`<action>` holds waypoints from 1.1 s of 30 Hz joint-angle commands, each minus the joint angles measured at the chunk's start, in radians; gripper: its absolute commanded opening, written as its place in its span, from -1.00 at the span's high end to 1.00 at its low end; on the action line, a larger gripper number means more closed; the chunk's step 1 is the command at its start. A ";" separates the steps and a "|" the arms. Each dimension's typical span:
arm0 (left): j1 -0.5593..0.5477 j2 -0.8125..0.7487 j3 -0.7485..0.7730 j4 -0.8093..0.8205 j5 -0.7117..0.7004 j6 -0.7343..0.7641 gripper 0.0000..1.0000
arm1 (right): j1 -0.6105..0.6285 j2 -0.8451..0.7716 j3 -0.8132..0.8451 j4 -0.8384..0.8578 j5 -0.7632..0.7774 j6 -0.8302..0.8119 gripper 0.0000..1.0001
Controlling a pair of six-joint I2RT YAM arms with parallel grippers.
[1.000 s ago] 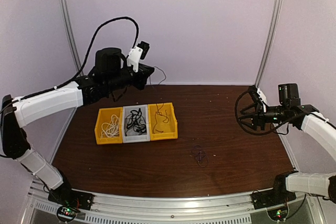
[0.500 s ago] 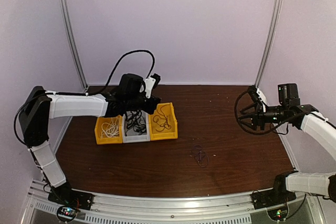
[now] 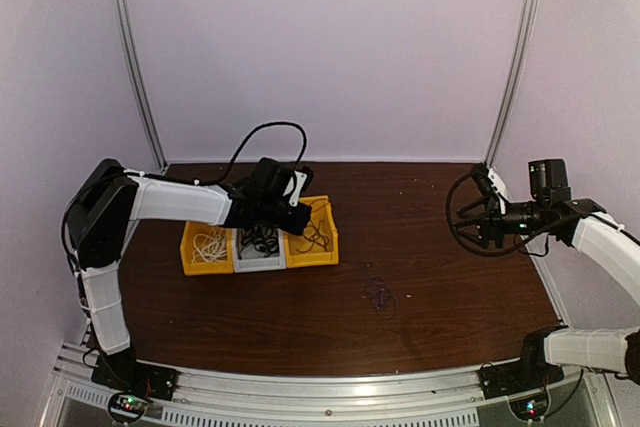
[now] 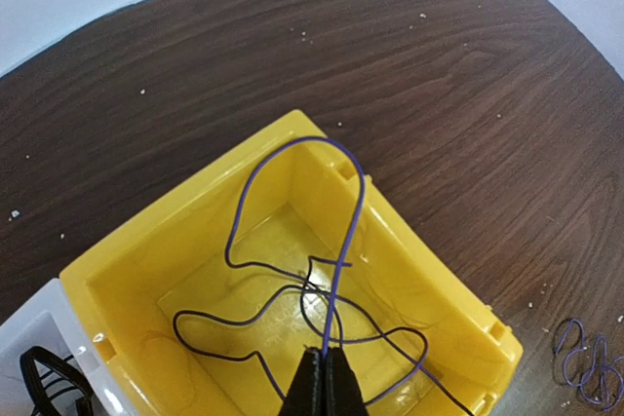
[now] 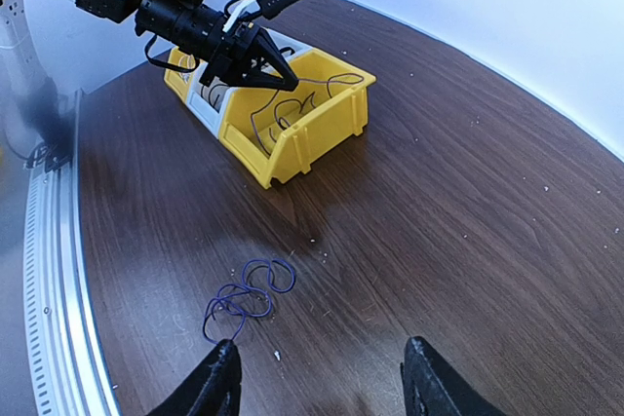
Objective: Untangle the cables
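Pale lilac walls [image 3: 330,47] enclose a dark wood-grain table [image 3: 450,277]. Your left gripper [image 4: 323,375] is pinched shut on a thin dark blue cable [image 4: 339,289] inside the yellow plastic bin [image 4: 429,272] at the right end of a three-bin row [image 3: 258,259]. That cable rises as a tall narrow loop, its long axis running from the grip toward the bin's far rim. Your right gripper [image 5: 322,358] hangs spread wide and empty above the table, a small loose blue cable coil [image 5: 249,294] lying ahead of it.
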 commanded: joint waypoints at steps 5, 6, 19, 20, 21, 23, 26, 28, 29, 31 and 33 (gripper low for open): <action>-0.025 0.104 0.172 -0.174 -0.100 -0.053 1.00 | -0.004 -0.001 -0.003 0.007 -0.006 -0.010 -0.15; -0.032 0.118 0.185 -0.179 -0.108 -0.050 1.00 | -0.004 0.001 -0.004 0.003 -0.010 -0.014 -0.15; -0.088 0.183 0.292 -0.334 -0.177 -0.063 1.00 | -0.003 -0.018 -0.002 -0.001 -0.029 -0.014 -0.16; -0.093 0.180 0.283 -0.334 -0.178 -0.064 1.00 | -0.001 -0.016 -0.003 -0.004 -0.036 -0.017 -0.16; -0.095 0.179 0.277 -0.335 -0.175 -0.065 1.00 | -0.001 -0.019 -0.003 -0.005 -0.041 -0.020 -0.16; -0.098 0.179 0.264 -0.335 -0.168 -0.079 1.00 | -0.001 -0.026 0.001 -0.005 -0.034 -0.020 -0.16; -0.105 0.180 0.257 -0.338 -0.161 -0.090 1.00 | -0.001 -0.032 0.003 -0.015 -0.022 -0.022 -0.16; -0.114 0.187 0.260 -0.339 -0.171 -0.090 1.00 | -0.001 -0.035 0.000 -0.016 -0.032 -0.026 -0.17; -0.117 0.186 0.257 -0.341 -0.174 -0.097 1.00 | -0.001 -0.028 0.004 -0.019 -0.034 -0.027 -0.17; -0.117 0.187 0.254 -0.339 -0.181 -0.106 1.00 | -0.001 -0.009 0.011 -0.027 -0.036 -0.031 -0.16; -0.114 0.206 0.280 -0.343 -0.192 -0.085 1.00 | 0.000 0.006 0.014 -0.032 -0.039 -0.035 -0.16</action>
